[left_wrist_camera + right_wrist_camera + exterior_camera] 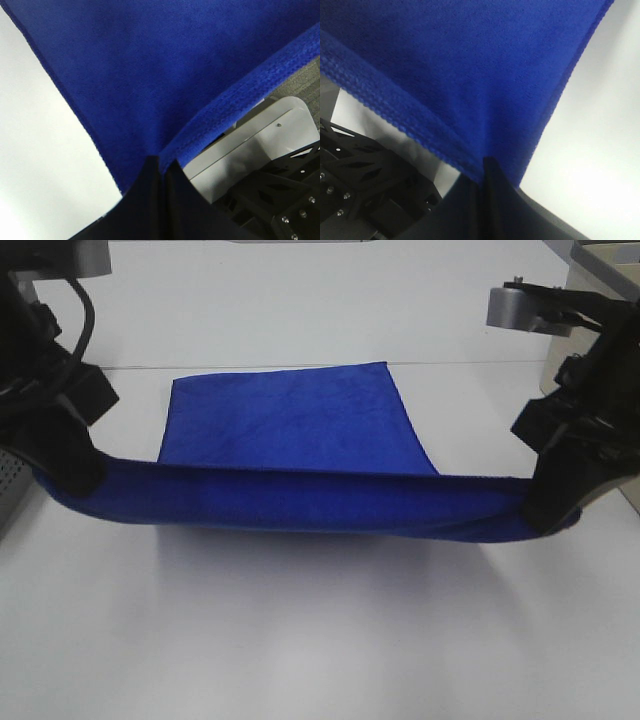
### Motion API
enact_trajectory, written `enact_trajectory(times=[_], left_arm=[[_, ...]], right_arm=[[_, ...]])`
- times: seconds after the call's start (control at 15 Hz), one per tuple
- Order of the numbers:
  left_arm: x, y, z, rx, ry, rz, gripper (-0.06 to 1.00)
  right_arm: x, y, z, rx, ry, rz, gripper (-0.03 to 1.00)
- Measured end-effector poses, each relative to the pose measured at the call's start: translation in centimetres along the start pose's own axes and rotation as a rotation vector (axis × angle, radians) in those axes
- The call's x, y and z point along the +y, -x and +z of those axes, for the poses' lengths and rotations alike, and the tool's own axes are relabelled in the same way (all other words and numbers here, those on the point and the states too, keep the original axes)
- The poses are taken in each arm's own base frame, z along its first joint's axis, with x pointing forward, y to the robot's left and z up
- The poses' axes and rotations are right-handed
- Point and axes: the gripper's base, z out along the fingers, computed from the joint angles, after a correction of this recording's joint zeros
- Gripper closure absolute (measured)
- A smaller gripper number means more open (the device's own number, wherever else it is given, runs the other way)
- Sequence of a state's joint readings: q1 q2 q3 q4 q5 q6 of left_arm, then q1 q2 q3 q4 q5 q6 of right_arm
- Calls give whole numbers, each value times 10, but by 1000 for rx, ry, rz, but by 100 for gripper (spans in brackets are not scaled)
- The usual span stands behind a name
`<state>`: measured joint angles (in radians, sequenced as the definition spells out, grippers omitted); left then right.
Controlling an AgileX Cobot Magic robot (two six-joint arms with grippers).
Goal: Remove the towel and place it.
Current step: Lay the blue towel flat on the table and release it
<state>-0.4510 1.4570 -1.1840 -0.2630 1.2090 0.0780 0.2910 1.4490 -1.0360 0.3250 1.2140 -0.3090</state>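
The royal-blue towel (290, 455) hangs stretched between my two grippers above the white table. Its far part lies flat on the table surface and its near edge is lifted into a sagging band. My left gripper (70, 465) is shut on the towel's left corner, and my right gripper (550, 505) is shut on the right corner. In the left wrist view the black fingers (157, 172) pinch the towel (150, 75) at its hem. The right wrist view shows the same pinch at the gripper (482, 167), with the towel (460, 65) spreading away from it.
A grey perforated basket (8, 485) shows at the left edge of the exterior view. A beige box edge (600, 300) stands at the far right. The white table (320, 640) runs toward the front.
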Motion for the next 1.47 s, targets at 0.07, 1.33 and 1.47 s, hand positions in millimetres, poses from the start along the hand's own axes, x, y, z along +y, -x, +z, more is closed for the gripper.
enact_trajectory(times=[0.07,1.33,1.47], left_arm=[[-3,-5,1,8,-3,-1,94],[-32,-80,110,400,-46,-29,94],[-30,-78,130,466,-53,-25,94]], right_arm=[[1,-5,1,4,4,7,95],[-3,-82,103,443,221,242,95],[-9,-79,117,525,236,274,95]])
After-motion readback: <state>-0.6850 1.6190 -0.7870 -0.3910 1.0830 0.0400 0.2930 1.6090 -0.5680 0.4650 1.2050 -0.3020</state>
